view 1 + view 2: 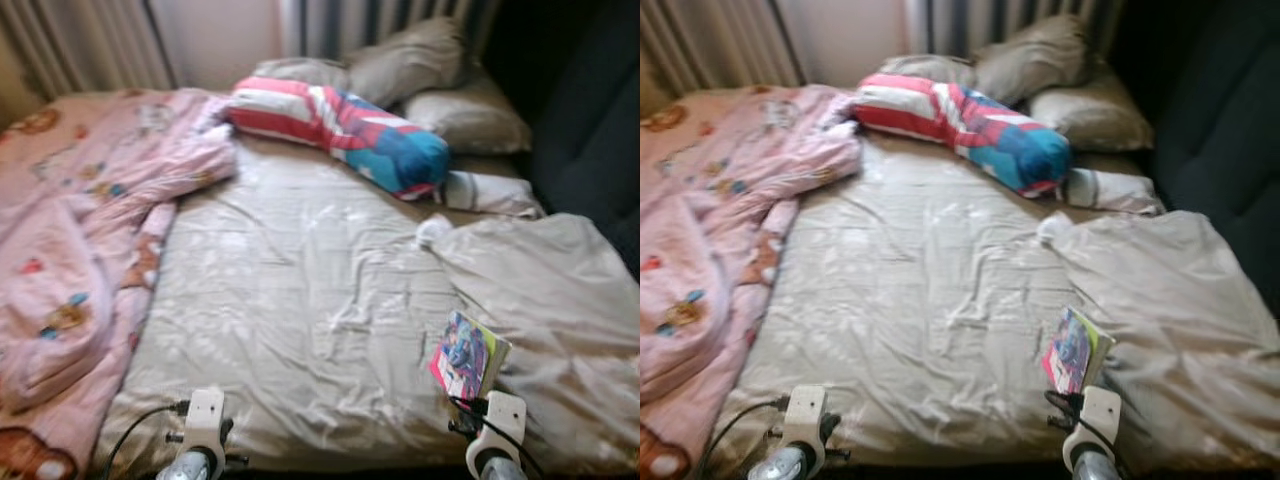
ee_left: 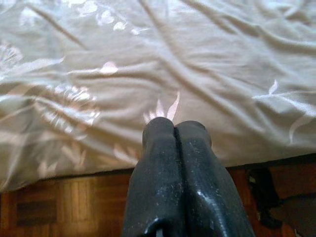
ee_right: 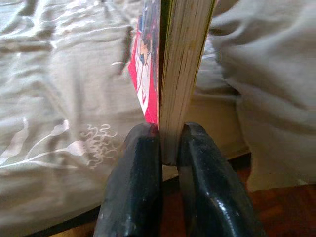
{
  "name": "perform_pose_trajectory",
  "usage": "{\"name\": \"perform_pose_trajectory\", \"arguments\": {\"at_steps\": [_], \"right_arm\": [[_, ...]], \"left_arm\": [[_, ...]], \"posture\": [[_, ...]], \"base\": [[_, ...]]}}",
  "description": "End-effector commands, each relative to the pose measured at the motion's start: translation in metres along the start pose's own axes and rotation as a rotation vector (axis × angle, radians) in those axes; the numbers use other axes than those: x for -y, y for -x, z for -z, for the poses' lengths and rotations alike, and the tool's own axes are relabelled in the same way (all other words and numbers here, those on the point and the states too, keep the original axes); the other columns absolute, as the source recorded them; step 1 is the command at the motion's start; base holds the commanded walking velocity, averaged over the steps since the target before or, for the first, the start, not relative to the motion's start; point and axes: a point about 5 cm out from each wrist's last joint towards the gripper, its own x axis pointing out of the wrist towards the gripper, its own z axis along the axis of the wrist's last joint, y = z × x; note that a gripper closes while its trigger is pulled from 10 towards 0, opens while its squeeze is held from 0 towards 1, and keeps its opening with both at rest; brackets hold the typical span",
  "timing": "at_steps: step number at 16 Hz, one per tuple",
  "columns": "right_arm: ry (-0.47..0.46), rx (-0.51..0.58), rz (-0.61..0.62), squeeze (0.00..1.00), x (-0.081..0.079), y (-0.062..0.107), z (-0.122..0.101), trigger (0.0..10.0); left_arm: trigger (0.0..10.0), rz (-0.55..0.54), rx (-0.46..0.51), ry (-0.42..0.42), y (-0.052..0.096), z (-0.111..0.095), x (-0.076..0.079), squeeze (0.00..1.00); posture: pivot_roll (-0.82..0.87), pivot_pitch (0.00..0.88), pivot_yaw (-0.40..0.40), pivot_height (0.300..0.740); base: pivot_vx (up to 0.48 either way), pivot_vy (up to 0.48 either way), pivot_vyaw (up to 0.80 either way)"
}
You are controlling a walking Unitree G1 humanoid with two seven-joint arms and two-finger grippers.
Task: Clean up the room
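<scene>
1. While it stands on edge, the book [image 3: 177, 74] is pinched by the right gripper [image 3: 170, 143] at the bed's [image 1: 300, 300] near right edge, its long axis pointing up and away.
2. Left gripper [image 2: 174, 129] hovers clenched, empty, near left.

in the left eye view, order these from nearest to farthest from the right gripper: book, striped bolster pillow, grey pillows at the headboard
1. Book: clamped in the right gripper, at the bed's near right edge.
2. Striped bolster pillow: mid-bed, towards the head.
3. Grey pillows: farthest, against the headboard.
</scene>
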Motion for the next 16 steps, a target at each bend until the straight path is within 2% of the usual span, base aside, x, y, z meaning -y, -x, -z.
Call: {"name": "perform_pose_trajectory", "arguments": {"at_steps": [1, 4, 8, 11, 14, 16], "right_arm": [[0.0, 0.061, 0.0, 0.0, -0.001, -0.003, -0.012, 10.0], [0.0, 0.073, -0.003, 0.0, -0.002, -0.003, -0.013, 10.0], [-0.007, 0.075, -0.009, 0.0, -0.002, -0.003, -0.014, 10.0], [-0.122, 0.115, -0.041, 0.0, -0.006, -0.007, -0.025, 10.0], [-0.261, 0.175, -0.085, 0.0, -0.012, -0.013, -0.044, 10.0], [-0.399, 0.208, -0.083, 0.0, -0.011, -0.016, -0.056, 10.0]], "left_arm": [[10.0, -0.006, -0.036, -0.01, 0.004, 0.011, -0.002, 0.0], [10.0, -0.006, -0.03, -0.008, 0.003, 0.009, -0.001, 0.0], [10.0, -0.011, -0.031, 0.006, 0.004, 0.01, -0.002, 0.0], [10.0, -0.009, -0.029, 0.003, 0.004, 0.01, -0.003, 0.0], [10.0, -0.005, -0.028, 0.0, 0.004, 0.01, -0.002, 0.0], [10.0, 0.0, -0.025, -0.006, 0.004, 0.01, -0.001, 0.0]], "posture": [[0.02, 0.09, -0.008, 0.74], [0.02, 0.091, -0.01, 0.74], [0.02, 0.093, -0.01, 0.74], [0.02, 0.096, -0.006, 0.74], [0.02, 0.101, -0.003, 0.74], [0.02, 0.116, 0.003, 0.74]], "base": [[0.0, -0.424, 0.0], [0.0, -0.371, 0.0], [0.0, 0.0, 0.0], [0.0, 0.0, 0.0], [0.0, 0.0, 0.0], [0.0, 0.0, 0.0]]}}
